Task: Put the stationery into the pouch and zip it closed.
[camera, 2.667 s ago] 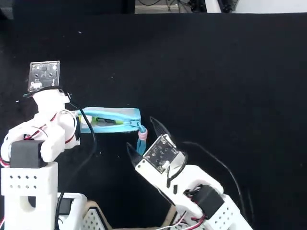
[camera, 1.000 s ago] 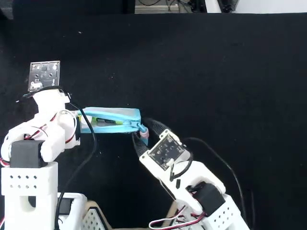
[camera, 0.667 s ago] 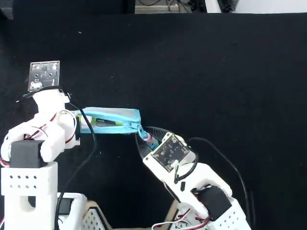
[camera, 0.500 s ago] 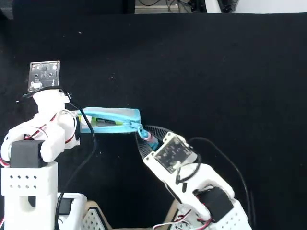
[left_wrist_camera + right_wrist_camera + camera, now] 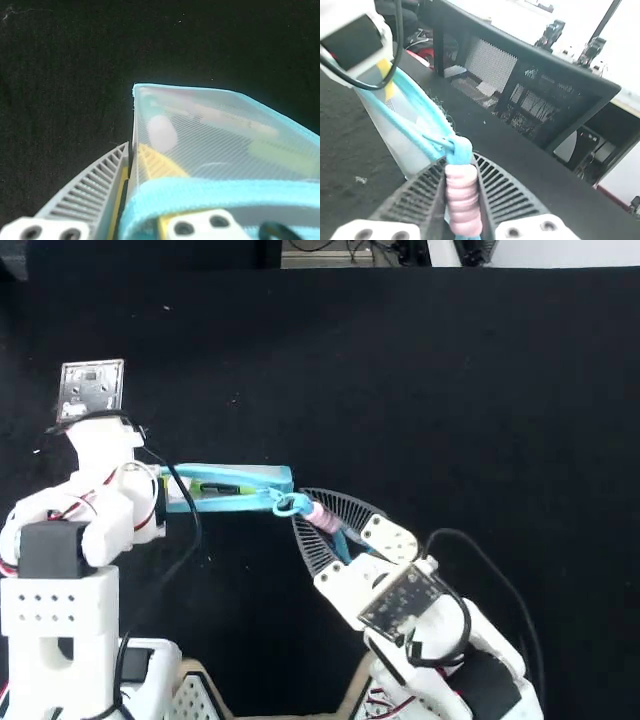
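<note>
Pink pull [image 5: 318, 517] now farther from pouch [image 5: 274, 478], stationery [image 5: 222, 489] inside

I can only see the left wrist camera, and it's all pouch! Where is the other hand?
Observer: The right hand is at the end of the pouch away from your camera, pinching the pink zip pull.
Operator: Is it zipped up?
Observer: Not yet. From above, the pouch's top looks open along its length, and a green pen lies inside.
</note>
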Robot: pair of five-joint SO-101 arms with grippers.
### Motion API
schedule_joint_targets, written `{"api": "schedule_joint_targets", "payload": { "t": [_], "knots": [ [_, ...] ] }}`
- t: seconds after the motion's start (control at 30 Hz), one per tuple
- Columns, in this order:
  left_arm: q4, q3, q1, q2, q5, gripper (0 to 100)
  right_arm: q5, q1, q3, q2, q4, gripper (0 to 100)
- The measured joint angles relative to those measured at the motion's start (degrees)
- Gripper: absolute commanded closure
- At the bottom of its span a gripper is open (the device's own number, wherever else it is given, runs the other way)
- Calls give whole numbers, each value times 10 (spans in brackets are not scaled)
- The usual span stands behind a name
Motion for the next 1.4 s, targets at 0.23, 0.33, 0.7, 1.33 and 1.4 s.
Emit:
{"api": "schedule_joint_targets", "payload": {
  "t": [0.23, 0.33, 0.7, 1.33, 1.4],
  "knots": [
    [12, -25, 0, 1, 0, 969, 1, 0, -97, 135, 0, 988],
    [12, -25, 0, 1, 2, 969, 4, 0, -149, 197, 12, 988],
    [12, -31, 0, 1, 2, 970, 4, 0, -215, 310, 103, 988],
    [17, -28, 0, 1, 2, 970, 3, 2, -185, 296, 113, 884],
    [19, -25, 0, 1, 2, 970, 4, 0, -159, 297, 94, 884]
  ]
}}
